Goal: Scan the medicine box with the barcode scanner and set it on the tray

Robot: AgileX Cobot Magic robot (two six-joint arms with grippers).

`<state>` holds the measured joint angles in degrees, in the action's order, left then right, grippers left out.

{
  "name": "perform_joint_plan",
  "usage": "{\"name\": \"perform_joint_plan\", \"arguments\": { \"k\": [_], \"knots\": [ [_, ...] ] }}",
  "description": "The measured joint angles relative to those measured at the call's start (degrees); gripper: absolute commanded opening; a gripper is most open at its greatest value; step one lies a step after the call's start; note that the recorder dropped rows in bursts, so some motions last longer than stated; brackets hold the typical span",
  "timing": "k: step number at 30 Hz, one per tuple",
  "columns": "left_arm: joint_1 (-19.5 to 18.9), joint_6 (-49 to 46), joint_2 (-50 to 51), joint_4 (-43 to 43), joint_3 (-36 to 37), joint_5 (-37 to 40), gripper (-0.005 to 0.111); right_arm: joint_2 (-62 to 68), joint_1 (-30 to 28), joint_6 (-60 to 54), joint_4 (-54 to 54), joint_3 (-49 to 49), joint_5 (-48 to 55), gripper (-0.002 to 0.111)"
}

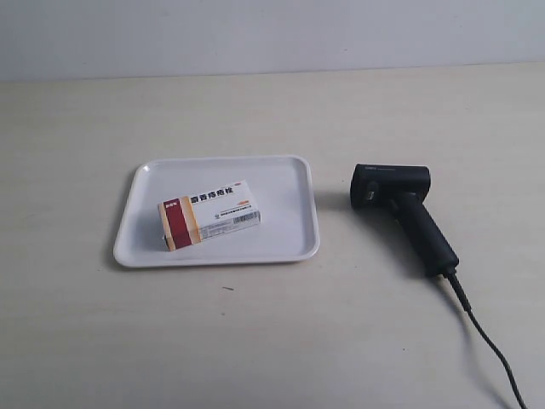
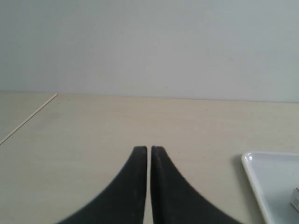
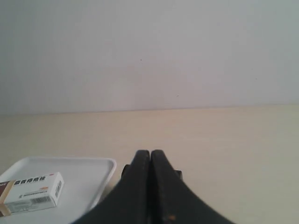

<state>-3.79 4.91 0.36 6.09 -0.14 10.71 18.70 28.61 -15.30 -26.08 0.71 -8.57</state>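
Observation:
The medicine box (image 1: 209, 214) lies flat on the white tray (image 1: 289, 179) in the exterior view, its dark red end toward that view's left. The right wrist view also shows the medicine box (image 3: 32, 192) on the tray (image 3: 100, 169). The black barcode scanner (image 1: 404, 209) lies on the table to the right of the tray, cable trailing toward the lower right. Neither arm shows in the exterior view. My left gripper (image 2: 149, 148) is shut with nothing in it, the tray (image 2: 261, 186) corner beside it. My right gripper (image 3: 150, 152) is shut and empty, hiding most of the scanner (image 3: 125, 171) behind its fingers.
The pale wooden table (image 1: 272, 341) stretches around the tray and scanner. A light grey wall (image 1: 272, 34) stands behind it. The scanner's cable (image 1: 494, 349) runs off the lower right of the exterior view.

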Motion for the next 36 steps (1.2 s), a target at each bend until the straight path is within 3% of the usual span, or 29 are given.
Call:
{"name": "perform_joint_plan", "arguments": {
  "k": [12, 20, 23, 32, 36],
  "knots": [
    [0.0, 0.0, 0.0, 0.0, 0.0, 0.1, 0.005, -1.3, -0.3, 4.6, 6.4, -0.5, 4.8, 0.0],
    [0.0, 0.0, 0.0, 0.0, 0.0, 0.1, 0.005, -12.7, -14.5, 4.7, 6.4, -0.5, 11.8, 0.0],
    [0.0, 0.0, 0.0, 0.0, 0.0, 0.1, 0.005, -16.2, -17.1, 4.0, 6.4, -0.5, 14.5, 0.0],
    [0.0, 0.0, 0.0, 0.0, 0.0, 0.1, 0.005, -18.3, -17.4, 2.4, 7.1, -0.5, 18.3, 0.0],
    [0.0, 0.0, 0.0, 0.0, 0.0, 0.1, 0.005, -18.3, -17.4, 10.6, 15.6, -0.5, 18.4, 0.0]
  ]
}}
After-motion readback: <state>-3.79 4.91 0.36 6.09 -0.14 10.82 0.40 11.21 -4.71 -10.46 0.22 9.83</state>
